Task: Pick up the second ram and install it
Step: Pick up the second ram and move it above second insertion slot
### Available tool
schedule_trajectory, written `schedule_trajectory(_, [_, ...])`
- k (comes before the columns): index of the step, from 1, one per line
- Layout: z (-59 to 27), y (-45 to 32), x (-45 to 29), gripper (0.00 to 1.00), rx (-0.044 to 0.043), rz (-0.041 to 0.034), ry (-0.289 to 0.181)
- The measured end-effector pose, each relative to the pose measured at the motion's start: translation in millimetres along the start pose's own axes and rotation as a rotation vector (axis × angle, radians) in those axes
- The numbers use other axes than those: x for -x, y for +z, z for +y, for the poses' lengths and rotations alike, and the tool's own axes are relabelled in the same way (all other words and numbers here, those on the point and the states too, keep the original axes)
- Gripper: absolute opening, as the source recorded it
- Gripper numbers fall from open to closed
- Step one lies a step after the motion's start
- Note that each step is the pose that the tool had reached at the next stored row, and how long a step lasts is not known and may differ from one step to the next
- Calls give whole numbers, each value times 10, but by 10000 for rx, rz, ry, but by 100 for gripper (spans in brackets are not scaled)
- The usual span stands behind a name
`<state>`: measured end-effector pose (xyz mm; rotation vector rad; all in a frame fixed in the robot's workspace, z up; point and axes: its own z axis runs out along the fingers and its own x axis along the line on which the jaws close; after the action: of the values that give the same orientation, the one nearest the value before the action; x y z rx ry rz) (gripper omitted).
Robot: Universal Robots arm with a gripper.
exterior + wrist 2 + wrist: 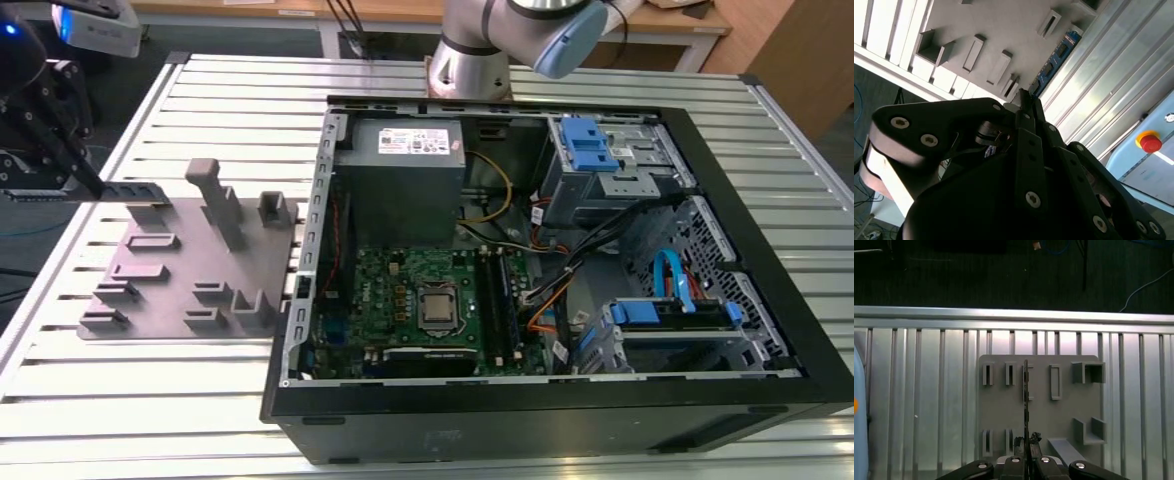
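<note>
Holding the long, thin, blue second ram (1055, 61) edge-on in my black gripper (1025, 460), clamped on its end above the grey plastic slotted holder block (1064, 415), I judge pickup done, installation on the green motherboard (400, 280) in the open black computer case (534, 405) not yet.

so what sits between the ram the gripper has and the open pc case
In the exterior view the grey holder block with its upright posts lies between the second ram, held by the gripper, and the pc case.

Slatted metal table (160, 420), wooden desk (267, 8) behind, dark floor (954, 280).
</note>
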<state>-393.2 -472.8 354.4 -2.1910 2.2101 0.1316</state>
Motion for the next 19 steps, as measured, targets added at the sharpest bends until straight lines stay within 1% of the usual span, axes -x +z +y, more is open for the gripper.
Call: schedule_trajectory(19, [10, -235, 19, 14, 0, -11, -1])
